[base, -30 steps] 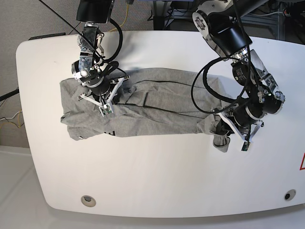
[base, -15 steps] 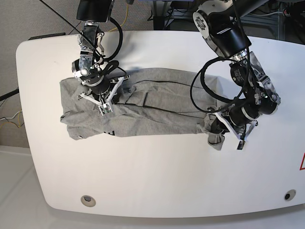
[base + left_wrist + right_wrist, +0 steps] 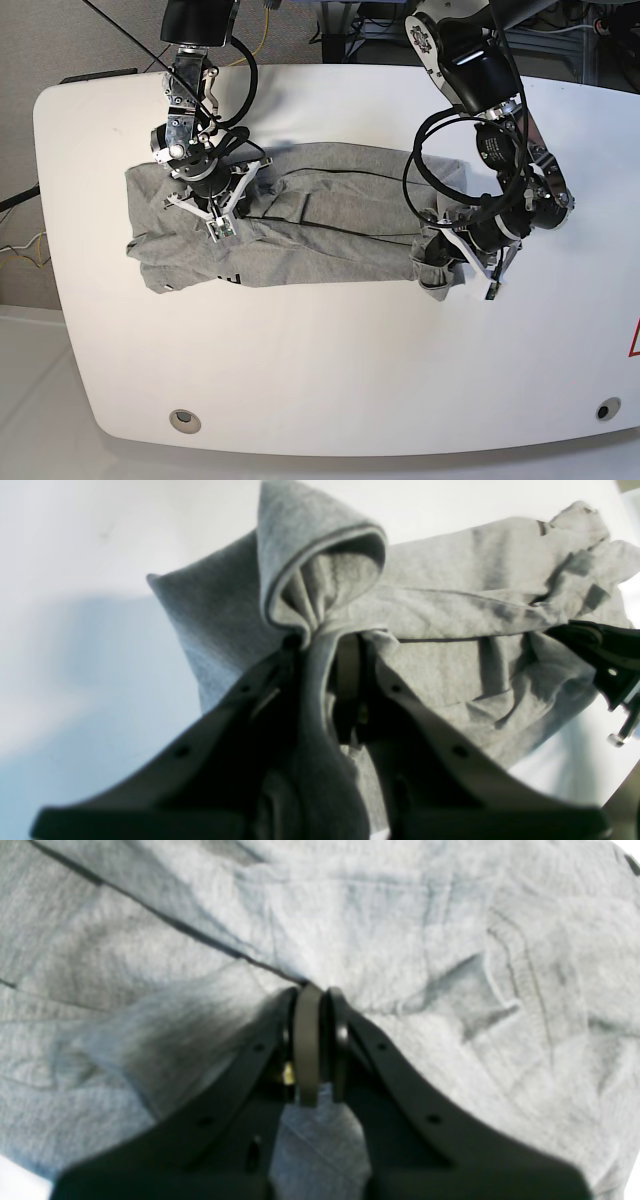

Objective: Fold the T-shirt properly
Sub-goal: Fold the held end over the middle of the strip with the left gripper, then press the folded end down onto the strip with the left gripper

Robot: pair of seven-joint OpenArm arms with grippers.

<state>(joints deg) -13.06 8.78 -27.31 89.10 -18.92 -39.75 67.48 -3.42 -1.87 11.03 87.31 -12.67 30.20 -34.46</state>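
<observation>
Left gripper (image 3: 452, 262) dragged T-shirt (image 3: 330, 215) inward (lettering unreadable)

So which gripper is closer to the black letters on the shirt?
The right one. The right gripper presses the T-shirt just above the black lettering. The left gripper pinches the shirt's far end, across the table.

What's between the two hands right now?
Only T-shirt: base view shows wrinkled grey fabric running from the right hand to the left hand.
</observation>
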